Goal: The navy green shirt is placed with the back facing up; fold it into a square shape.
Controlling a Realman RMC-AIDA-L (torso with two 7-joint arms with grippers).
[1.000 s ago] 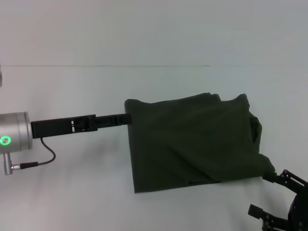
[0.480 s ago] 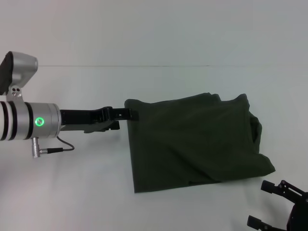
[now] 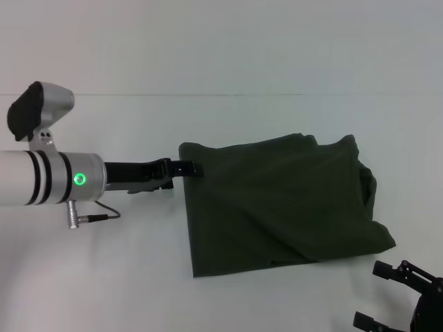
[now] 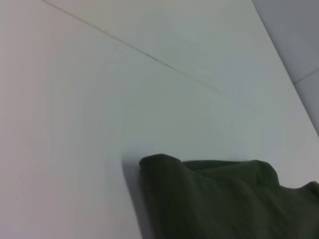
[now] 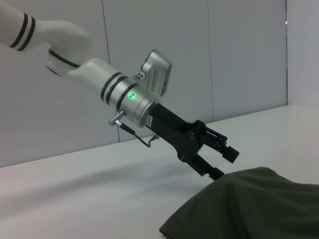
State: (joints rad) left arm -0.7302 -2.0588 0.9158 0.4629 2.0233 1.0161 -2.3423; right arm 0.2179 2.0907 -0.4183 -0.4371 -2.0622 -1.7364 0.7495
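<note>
Cloth first: one navy green shirt (image 3: pixel 277 204) lies on the white table (image 3: pixel 104 277), folded over itself into a rough, slightly skewed rectangle, right of the table's middle from where the robot stands. Its plain side faces up; no lettering shows. The right edge is bunched into soft ridges, and the near right corner trails out into a point. No box, bin or tray stands anywhere on the surface, so nothing is held in anything.

Two grippers are in the room. The left gripper (image 3: pixel 188 168) reaches in from the robot's left, low and slanting down, with its tips at the shirt's left edge near the far corner. From the right wrist camera its jaws stand apart, one finger above the other, the lower one (image 5: pixel 215 174) touching or just over the rounded fold of cloth (image 5: pixel 249 204); nothing is pinched between them. Whether that lower tip truly presses the fabric I cannot tell.

The right gripper (image 3: pixel 387 297) sits at the near right corner of the head view, cut off by the frame edge. Its two dark fingers are spread and hold nothing, just clear of the shirt's trailing corner.

The left wrist camera shows only bare table and the shirt's folded corner (image 4: pixel 209 199), none of its own fingers.
</note>
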